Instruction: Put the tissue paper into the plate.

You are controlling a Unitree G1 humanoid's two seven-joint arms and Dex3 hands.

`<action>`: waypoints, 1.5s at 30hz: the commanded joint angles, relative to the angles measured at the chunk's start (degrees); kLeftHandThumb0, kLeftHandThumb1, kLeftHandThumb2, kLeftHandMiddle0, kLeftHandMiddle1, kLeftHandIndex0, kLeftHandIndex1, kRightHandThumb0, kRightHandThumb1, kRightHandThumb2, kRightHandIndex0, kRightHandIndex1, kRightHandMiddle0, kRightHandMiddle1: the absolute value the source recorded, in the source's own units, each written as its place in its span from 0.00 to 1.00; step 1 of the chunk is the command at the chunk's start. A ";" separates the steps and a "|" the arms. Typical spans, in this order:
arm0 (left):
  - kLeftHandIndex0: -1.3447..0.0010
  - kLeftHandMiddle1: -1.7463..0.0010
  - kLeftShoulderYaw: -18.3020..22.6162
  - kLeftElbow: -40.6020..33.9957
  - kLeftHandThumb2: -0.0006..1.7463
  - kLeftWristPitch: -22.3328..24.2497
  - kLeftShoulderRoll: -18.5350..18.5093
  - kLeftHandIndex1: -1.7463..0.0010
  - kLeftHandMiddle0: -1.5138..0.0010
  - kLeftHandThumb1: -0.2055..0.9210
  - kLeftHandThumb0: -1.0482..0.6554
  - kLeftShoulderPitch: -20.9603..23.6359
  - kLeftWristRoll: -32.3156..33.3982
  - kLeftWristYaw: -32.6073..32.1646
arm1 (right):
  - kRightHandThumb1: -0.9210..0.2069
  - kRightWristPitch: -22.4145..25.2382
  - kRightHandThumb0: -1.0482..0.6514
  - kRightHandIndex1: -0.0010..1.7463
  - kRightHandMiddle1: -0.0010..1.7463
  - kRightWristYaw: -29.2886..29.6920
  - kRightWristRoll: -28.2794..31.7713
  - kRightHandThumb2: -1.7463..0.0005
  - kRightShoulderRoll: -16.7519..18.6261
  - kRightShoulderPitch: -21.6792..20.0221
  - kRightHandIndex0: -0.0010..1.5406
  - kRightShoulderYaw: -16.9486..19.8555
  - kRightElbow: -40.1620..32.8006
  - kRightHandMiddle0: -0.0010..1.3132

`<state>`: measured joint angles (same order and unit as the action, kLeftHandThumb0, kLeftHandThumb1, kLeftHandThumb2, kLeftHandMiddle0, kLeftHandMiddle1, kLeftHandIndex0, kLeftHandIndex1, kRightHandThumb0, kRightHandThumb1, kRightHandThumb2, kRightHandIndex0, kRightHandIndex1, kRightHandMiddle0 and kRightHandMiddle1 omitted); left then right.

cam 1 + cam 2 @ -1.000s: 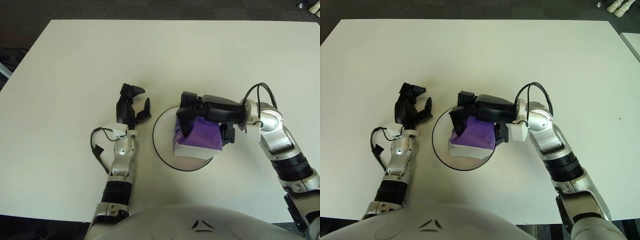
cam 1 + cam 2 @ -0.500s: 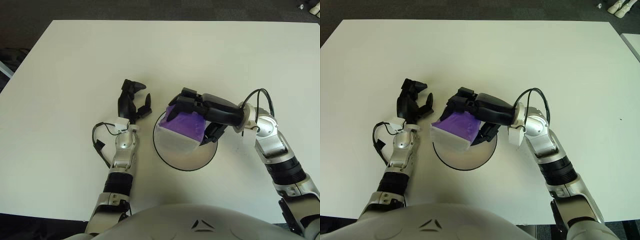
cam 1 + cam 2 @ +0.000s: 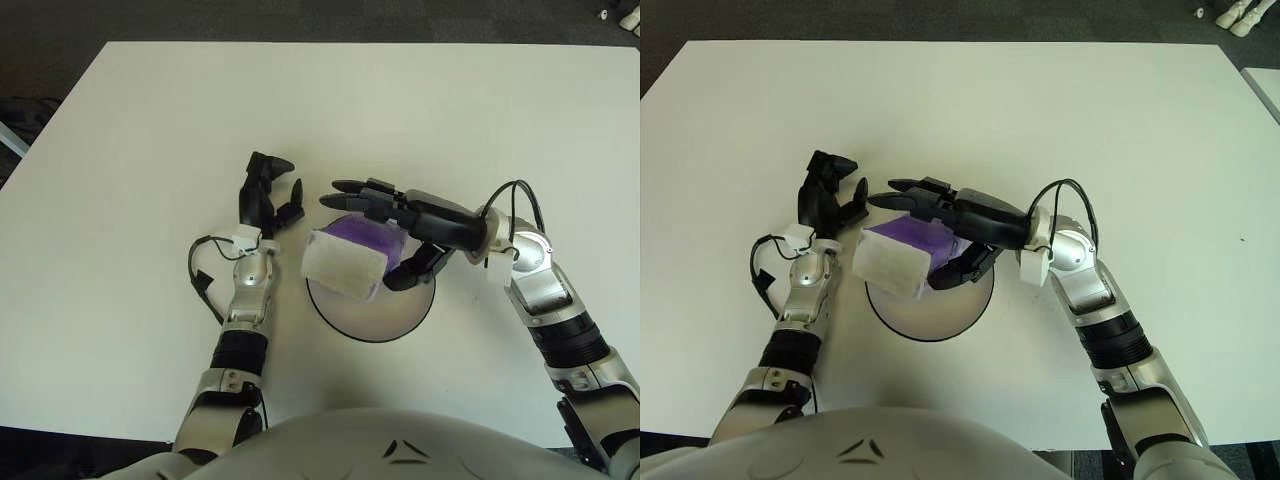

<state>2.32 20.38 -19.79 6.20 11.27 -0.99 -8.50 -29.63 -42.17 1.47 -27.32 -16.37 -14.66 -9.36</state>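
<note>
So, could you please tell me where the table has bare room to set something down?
The table's far half beyond both hands, and its left side, show bare. It is crowded at centre: the left hand, tissue pack, plate and right hand sit close together.

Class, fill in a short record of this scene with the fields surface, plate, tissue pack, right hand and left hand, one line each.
surface: white table
plate: round, clear with a dark rim, on the table in front of the robot
tissue pack: purple and white, tilted over the plate's left rim, white end towards the camera
right hand: over the plate, fingers spread around the tissue pack, thumb at its right side
left hand: just left of the plate, fingers loosely open, holding nothing
</note>
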 commanded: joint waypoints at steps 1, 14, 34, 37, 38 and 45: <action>0.74 0.24 1.32 11.18 0.44 0.00 1.11 0.00 0.67 0.77 0.61 -7.52 2.09 1.06 | 0.00 4.22 0.00 0.00 0.00 -2.65 2.87 0.54 -1.44 -0.04 0.00 -0.75 -1.36 0.00; 0.83 0.24 1.57 9.64 0.40 0.87 1.94 0.00 0.65 0.82 0.61 -8.10 2.49 1.83 | 0.00 1.28 0.01 0.00 0.00 0.10 -0.28 0.46 0.02 1.96 0.00 0.38 1.44 0.00; 0.77 0.26 1.51 8.12 0.45 2.50 2.03 0.00 0.63 0.75 0.61 -8.49 1.51 1.33 | 0.00 16.57 0.04 0.00 0.00 0.23 6.82 0.42 -0.13 2.67 0.00 1.54 -4.70 0.00; 0.76 0.26 1.44 8.01 0.46 2.69 1.95 0.00 0.63 0.74 0.61 -8.51 1.39 1.36 | 0.00 21.15 0.05 0.00 0.00 0.02 9.72 0.41 -1.24 2.49 0.00 3.42 -8.39 0.00; 0.76 0.26 1.37 7.97 0.46 2.72 1.91 0.00 0.63 0.74 0.61 -8.53 1.29 1.35 | 0.00 22.39 0.05 0.00 0.00 -0.03 10.72 0.41 -1.69 2.80 0.00 4.27 -9.74 0.00; 0.74 0.26 0.42 6.47 0.47 1.76 1.59 0.00 0.63 0.73 0.61 -9.74 -0.05 0.95 | 0.00 20.70 0.07 0.00 0.00 2.56 11.94 0.44 0.99 5.50 0.00 7.05 -10.05 0.00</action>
<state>2.91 20.20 -20.15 6.64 11.38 -1.10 -6.95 -8.83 -40.76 11.40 -27.49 -13.41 -9.54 -18.58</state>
